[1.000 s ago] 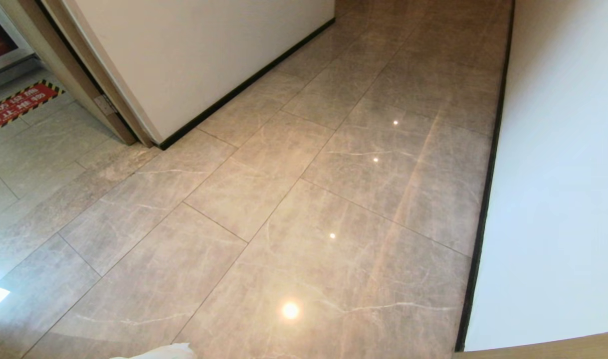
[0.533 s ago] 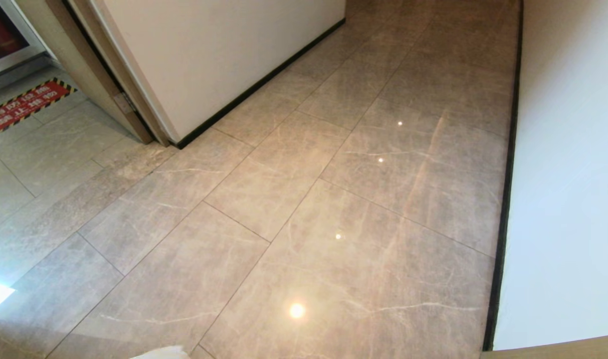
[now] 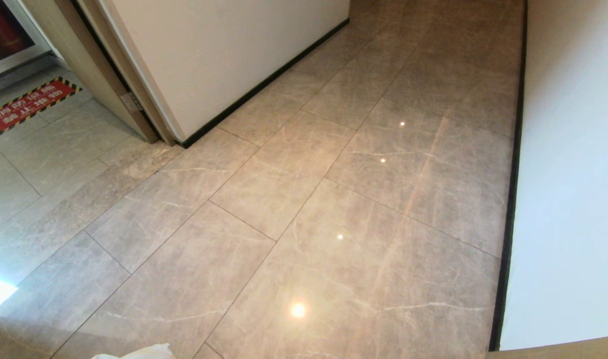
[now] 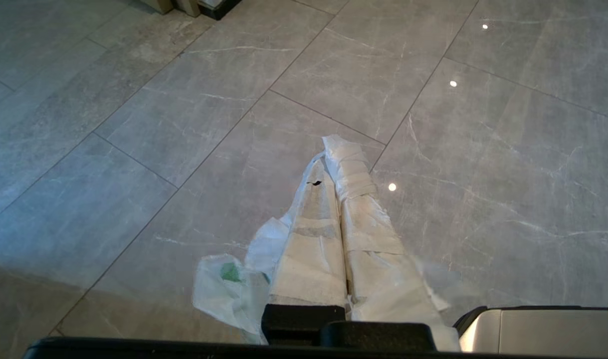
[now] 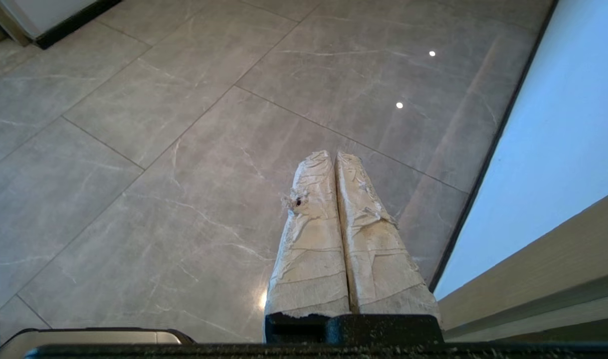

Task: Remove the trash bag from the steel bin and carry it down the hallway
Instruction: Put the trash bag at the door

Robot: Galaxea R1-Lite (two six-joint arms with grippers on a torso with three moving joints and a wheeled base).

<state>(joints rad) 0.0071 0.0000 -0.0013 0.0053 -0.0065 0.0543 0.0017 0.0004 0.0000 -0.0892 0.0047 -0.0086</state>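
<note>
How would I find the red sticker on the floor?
Look down the hallway floor to the doorway past the cream wall's corner. On the tiles beyond the door frame lies the sticker: a flat red strip with pale writing and a yellow-and-black striped border, the only bright colour on the grey floor.

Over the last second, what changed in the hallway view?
The whole head view shifted: the door corner and red floor sign slid rightward, so the camera moved, not the things. The left gripper stays shut on the bag; the right gripper stays shut, empty.
</note>
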